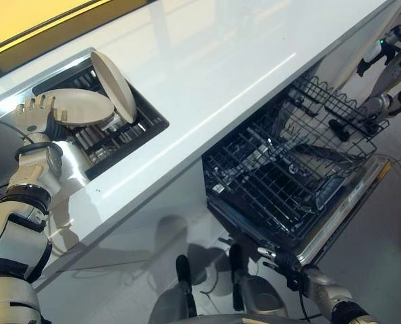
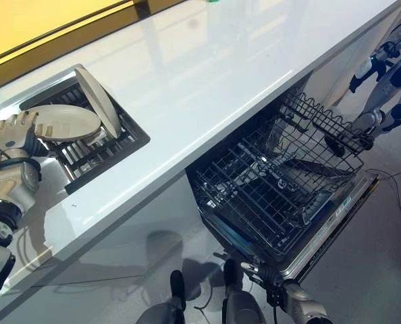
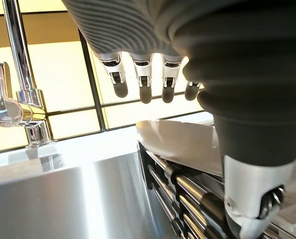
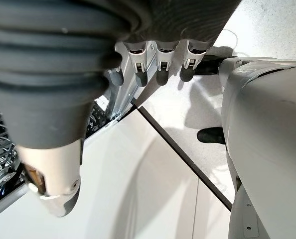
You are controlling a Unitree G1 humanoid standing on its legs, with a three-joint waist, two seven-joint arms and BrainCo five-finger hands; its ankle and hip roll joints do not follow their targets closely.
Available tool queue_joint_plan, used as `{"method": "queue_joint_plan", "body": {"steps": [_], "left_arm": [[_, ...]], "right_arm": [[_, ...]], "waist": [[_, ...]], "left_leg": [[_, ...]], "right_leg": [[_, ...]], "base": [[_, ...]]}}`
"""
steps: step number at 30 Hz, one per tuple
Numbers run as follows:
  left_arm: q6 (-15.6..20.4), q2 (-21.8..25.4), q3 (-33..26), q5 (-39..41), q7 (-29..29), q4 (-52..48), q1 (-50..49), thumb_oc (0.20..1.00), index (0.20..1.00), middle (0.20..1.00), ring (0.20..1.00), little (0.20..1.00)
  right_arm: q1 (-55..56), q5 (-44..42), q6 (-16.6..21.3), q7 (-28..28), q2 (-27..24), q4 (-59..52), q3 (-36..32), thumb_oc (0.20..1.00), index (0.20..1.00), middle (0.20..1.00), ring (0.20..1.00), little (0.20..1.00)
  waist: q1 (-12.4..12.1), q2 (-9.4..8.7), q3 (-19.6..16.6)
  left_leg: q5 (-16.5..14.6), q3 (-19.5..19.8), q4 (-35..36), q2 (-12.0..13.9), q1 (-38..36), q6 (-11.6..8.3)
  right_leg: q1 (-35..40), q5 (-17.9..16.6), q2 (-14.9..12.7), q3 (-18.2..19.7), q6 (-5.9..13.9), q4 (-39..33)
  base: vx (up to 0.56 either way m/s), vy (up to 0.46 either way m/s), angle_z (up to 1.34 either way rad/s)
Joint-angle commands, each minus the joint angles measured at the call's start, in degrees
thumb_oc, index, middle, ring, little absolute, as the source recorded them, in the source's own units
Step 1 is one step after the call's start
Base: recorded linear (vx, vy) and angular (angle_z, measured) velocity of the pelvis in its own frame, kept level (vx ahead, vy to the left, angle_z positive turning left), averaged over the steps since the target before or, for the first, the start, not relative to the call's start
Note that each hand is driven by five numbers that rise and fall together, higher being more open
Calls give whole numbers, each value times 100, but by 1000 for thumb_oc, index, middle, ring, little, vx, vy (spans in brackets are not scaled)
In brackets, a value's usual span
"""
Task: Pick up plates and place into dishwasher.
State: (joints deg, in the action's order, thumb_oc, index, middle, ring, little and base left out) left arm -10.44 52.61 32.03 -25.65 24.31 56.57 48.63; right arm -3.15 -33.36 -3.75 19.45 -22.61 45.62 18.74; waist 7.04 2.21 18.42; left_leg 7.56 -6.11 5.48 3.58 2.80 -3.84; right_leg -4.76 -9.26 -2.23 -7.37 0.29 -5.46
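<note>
The left hand (image 1: 35, 116), fingers extended and unclenched, rested at the near rim of the flat plate (image 1: 84, 106), judged rigid, slippery and breakable.

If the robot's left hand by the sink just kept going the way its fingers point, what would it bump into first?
Probably nothing nearby: the left hand has straight fingers pointing past the flat plate beside its thumb, over the sink toward the faucet and window. Depth is unclear, so that is a guess.
</note>
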Motion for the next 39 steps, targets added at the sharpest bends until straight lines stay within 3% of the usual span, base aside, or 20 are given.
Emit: {"method": "queue_joint_plan", "body": {"steps": [1, 17, 18, 19, 20, 26, 35, 39], "left_arm": [[-182, 128, -154, -114, -152, 128, 870, 1000, 1000, 1000, 1000, 1000], [125, 47, 822, -929, -462, 458, 1648, 1000, 1000, 1000, 1000, 1000], [166, 50, 847, -909, -473, 470, 1688, 322, 322, 322, 322, 322], [168, 49, 885, -863, -484, 474, 1723, 322, 322, 322, 322, 322], [144, 52, 897, -802, -495, 448, 1748, 200, 200, 200, 200, 200], [25, 93, 1045, -1246, -868, 483, 1889, 200, 200, 200, 200, 200], [-420, 137, 1230, -2420, -2121, 735, 1637, 200, 200, 200, 200, 200], [-525, 218, 1209, -2526, -2166, 703, 1506, 200, 200, 200, 200, 200]], "right_arm": [[-172, -104, 62, 28, 64, -313, 150, 1000, 1000, 1000, 1000, 1000], [-460, -399, 81, -1, -62, -170, 214, 1000, 1000, 1000, 1000, 1000], [-480, -414, 68, -32, -68, -184, 215, 1000, 1000, 1000, 1000, 1000], [-496, -424, 69, -19, -80, -170, 209, 1000, 1000, 1000, 1000, 1000], [-495, -435, 72, -24, -87, -182, 207, 1000, 1000, 1000, 1000, 1000], [-465, -433, 122, -45, -86, -239, 183, 1000, 1000, 1000, 1000, 1000], [-484, -434, 137, 44, -149, -145, 91, 1000, 1000, 1000, 1000, 1000], [-436, -426, 111, 26, -168, -214, 98, 1000, 1000, 1000, 1000, 1000]], "waist": [[85, -51, 290], [191, -108, 543], [199, -106, 558], [204, -104, 562], [208, -105, 567], [229, -79, 556], [273, 8, 475], [269, 32, 424]], "left_leg": [[-648, -31, -248, -335, 109, 127], [-580, -101, -217, -345, 315, 132], [-568, -99, -213, -350, 334, 132], [-559, -106, -209, -350, 352, 129], [-553, -103, -206, -357, 368, 131], [-536, -95, -173, -371, 374, 115], [-515, -126, -148, -385, 341, 89], [-522, -114, -144, -390, 297, 79]], "right_leg": [[-244, 623, -325, 120, 549, 403], [-531, 539, -283, 203, 554, 438], [-561, 527, -278, 214, 554, 442], [-583, 520, -278, 217, 554, 442], [-604, 516, -274, 225, 553, 444], [-618, 498, -279, 200, 565, 416], [-565, 460, -298, 187, 579, 337], [-508, 466, -301, 175, 574, 311]], "base": [[1, 9, -3], [0, 0, 0], [-24, 26, -4], [-29, 17, -8], [-34, 8, -9], [-11, 0, -2], [0, 0, 0], [0, 0, 0]]}}
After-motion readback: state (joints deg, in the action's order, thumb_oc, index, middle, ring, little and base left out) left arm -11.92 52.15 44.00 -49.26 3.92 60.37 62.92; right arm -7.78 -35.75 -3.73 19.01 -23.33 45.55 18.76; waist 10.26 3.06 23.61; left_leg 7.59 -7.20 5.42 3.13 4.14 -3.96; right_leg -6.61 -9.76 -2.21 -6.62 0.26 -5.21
